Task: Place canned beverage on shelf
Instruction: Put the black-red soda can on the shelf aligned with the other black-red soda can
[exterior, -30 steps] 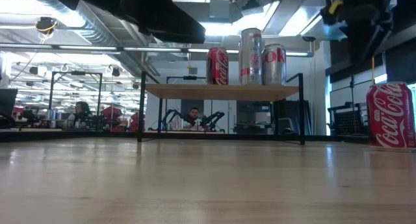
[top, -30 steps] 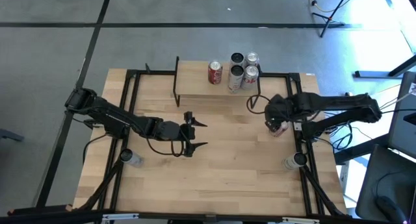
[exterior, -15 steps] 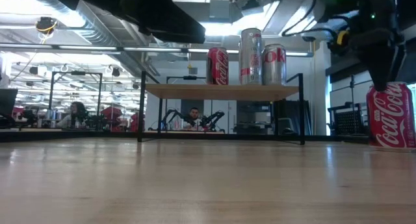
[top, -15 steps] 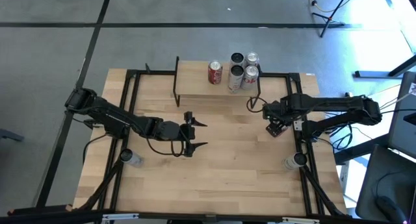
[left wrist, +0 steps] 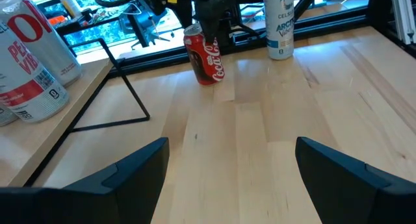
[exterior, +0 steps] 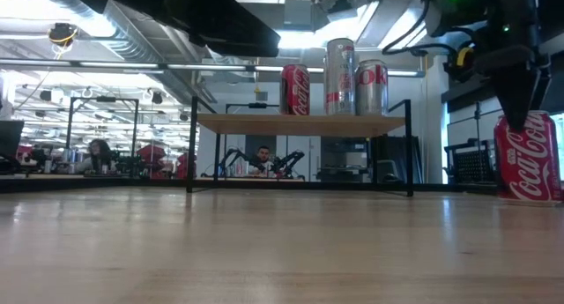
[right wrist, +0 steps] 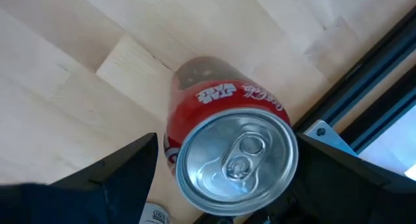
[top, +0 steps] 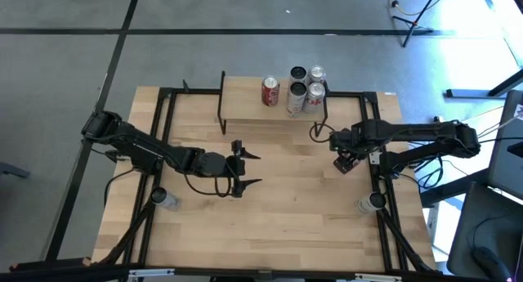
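Observation:
A red Coca-Cola can (right wrist: 234,152) stands on the wooden table near its right edge; it also shows in the low view (exterior: 529,163) and the left wrist view (left wrist: 207,55). My right gripper (right wrist: 227,146) is open right above it, pointing down, one finger on each side of the can's top. In the high view my right gripper (top: 345,155) covers most of the can. The shelf (top: 274,117) stands at the far middle on thin black legs and carries one red can (top: 270,91) and several silver ones (top: 304,96). My left gripper (top: 248,169) is open and empty at the table's middle left. My right gripper comes at the red can from above with its fingers (right wrist: 130,178) beside the can's upper rim (right wrist: 195,130), one on each side. I cannot tell whether they touch it. The can stands with its base on the table.
Two pale cans stand by the black frame rails, one near left (top: 163,199) and one near right (top: 369,202). Bare table lies between the shelf and the near edge. People sit in the room beyond the table (exterior: 262,156).
My right gripper has come down from above onto the red can, so that its fingers now stand around the can's top. The can stays on the table.

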Robot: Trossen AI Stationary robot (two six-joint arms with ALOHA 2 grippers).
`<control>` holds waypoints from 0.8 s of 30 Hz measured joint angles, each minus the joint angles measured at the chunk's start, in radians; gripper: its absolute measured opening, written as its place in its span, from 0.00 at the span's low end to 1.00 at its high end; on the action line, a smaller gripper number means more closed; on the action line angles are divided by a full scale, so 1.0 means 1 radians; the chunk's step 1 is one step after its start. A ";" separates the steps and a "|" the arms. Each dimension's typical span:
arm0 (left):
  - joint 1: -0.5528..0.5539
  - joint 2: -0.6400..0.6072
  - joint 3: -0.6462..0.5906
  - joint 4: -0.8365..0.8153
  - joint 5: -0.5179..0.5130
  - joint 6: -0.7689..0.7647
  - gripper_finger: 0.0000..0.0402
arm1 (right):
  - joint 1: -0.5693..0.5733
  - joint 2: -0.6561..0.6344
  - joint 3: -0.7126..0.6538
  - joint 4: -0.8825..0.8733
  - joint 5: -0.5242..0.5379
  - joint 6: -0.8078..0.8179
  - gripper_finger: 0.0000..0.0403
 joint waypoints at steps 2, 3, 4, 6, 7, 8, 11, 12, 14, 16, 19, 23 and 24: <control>0.000 0.000 0.000 0.000 0.000 -0.004 0.79 | 0.000 0.000 -0.020 0.012 -0.009 0.000 0.84; 0.000 0.000 0.000 0.000 0.000 -0.004 0.79 | 0.000 0.000 -0.031 0.018 -0.016 0.000 0.84; 0.000 0.000 0.000 0.000 0.000 -0.004 0.79 | 0.000 0.000 -0.043 0.024 -0.022 0.000 0.84; 0.000 0.000 0.000 0.000 0.000 -0.005 0.79 | 0.000 0.000 -0.064 0.038 -0.029 -0.009 0.84; 0.000 0.000 0.000 0.000 0.000 -0.005 0.79 | 0.000 0.000 -0.071 0.048 -0.028 -0.020 0.84; 0.000 0.000 0.000 0.000 0.000 -0.005 0.79 | 0.000 0.001 -0.076 0.061 -0.028 -0.022 0.84; 0.000 0.000 0.000 0.001 0.000 -0.005 0.79 | 0.000 0.001 -0.077 0.092 -0.032 -0.026 0.80; 0.000 0.000 0.000 0.002 0.000 -0.005 0.79 | 0.000 0.000 -0.076 0.099 -0.034 -0.029 0.78; 0.000 0.000 0.000 0.002 0.000 -0.005 0.79 | 0.000 0.000 -0.075 0.106 -0.034 -0.038 0.71; 0.000 0.000 0.000 0.002 0.000 -0.005 0.79 | 0.000 -0.001 -0.073 0.106 -0.034 -0.044 0.67; 0.000 0.000 0.000 0.002 0.000 -0.005 0.79 | 0.001 0.001 -0.062 0.123 -0.036 -0.050 0.67; 0.000 0.000 0.000 0.002 0.000 -0.005 0.79 | 0.001 0.001 -0.025 0.178 -0.064 -0.054 0.67; 0.000 0.000 0.000 0.002 0.000 -0.005 0.79 | 0.006 0.001 -0.019 0.196 -0.076 -0.060 0.67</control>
